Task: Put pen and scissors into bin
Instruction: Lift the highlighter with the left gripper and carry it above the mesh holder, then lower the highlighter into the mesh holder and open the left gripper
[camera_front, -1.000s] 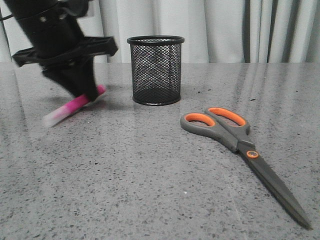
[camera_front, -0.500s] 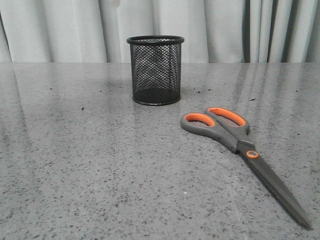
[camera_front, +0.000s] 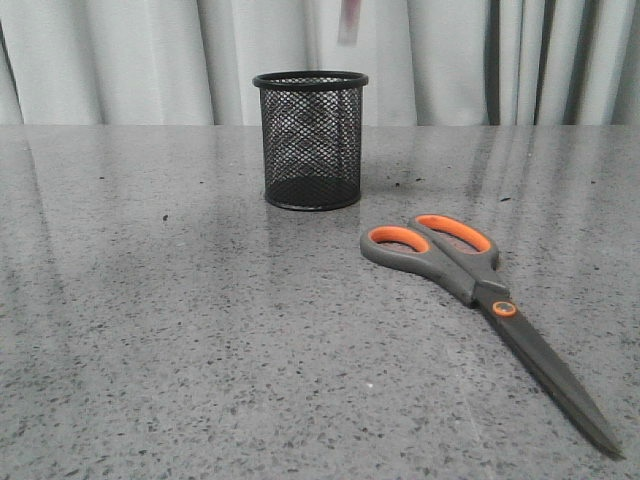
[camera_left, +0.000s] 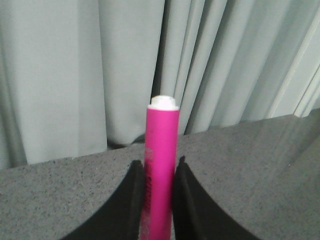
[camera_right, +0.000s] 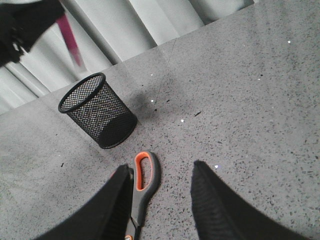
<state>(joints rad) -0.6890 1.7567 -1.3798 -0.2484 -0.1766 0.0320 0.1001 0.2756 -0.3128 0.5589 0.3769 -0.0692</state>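
My left gripper (camera_left: 158, 167) is shut on the pink pen (camera_left: 162, 135), which stands up between its fingers with a whitish end uppermost. In the front view only a blurred end of the pen (camera_front: 350, 20) shows at the top edge, above and slightly right of the black mesh bin (camera_front: 311, 140). The right wrist view shows the left gripper (camera_right: 25, 20) holding the pen (camera_right: 70, 40) high above the bin (camera_right: 97, 110). The scissors (camera_front: 470, 290) lie flat on the table, right of the bin, handles toward it. My right gripper (camera_right: 161, 167) is open and empty off to the side of the scissors, out of the front view.
The grey speckled table (camera_front: 180, 330) runs wide on all sides of the bin and scissors. Pale curtains (camera_front: 130, 60) hang behind the table's far edge.
My left gripper has lifted the pen off the table at the left, gone up out of the front view, and moved right; the pen's end now shows above the bin. The scissors and bin have not moved.
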